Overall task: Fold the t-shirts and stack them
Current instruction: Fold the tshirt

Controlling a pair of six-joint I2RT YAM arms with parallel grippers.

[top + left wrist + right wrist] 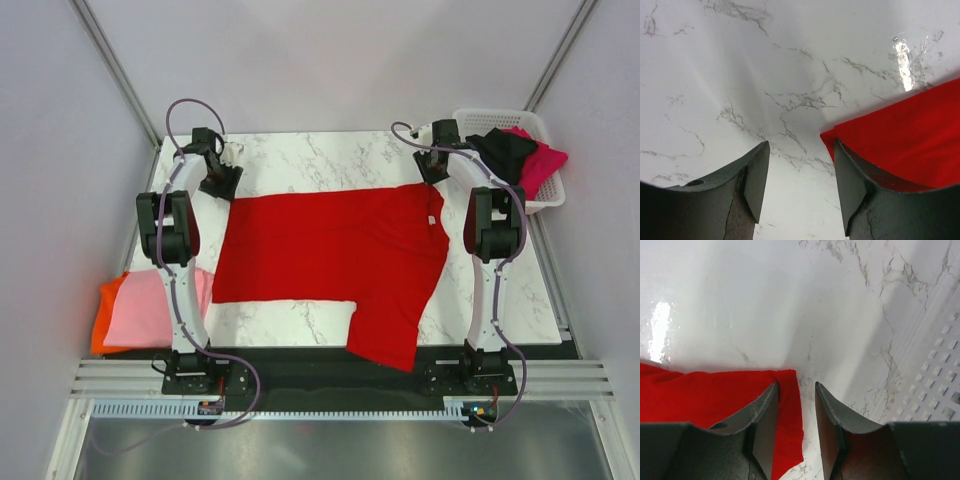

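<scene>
The red t-shirt [330, 255] lies spread flat on the marble table [320, 160], between the two claws, with its lower part reaching the table's near edge. The left gripper [218, 180] stands low at the shirt's far left corner. Its jaws are parted and hold nothing: in the wrist view the cloth corner lies just ahead of the finger on the shirt side, and bare marble shows in the gap. The right gripper [433, 170] stands low at the far right corner, jaws likewise parted and not clamped. There the cloth's edge passes beneath the shirt-side finger and partly into the gap. Outboard of the right gripper, just beside it, sits the white lattice basket [545, 195], holding a black t-shirt [505, 150] and a magenta t-shirt [542, 162]. Well behind the left gripper, beside that arm's base, a pink t-shirt [150, 305] lies on an orange t-shirt [105, 312].
</scene>
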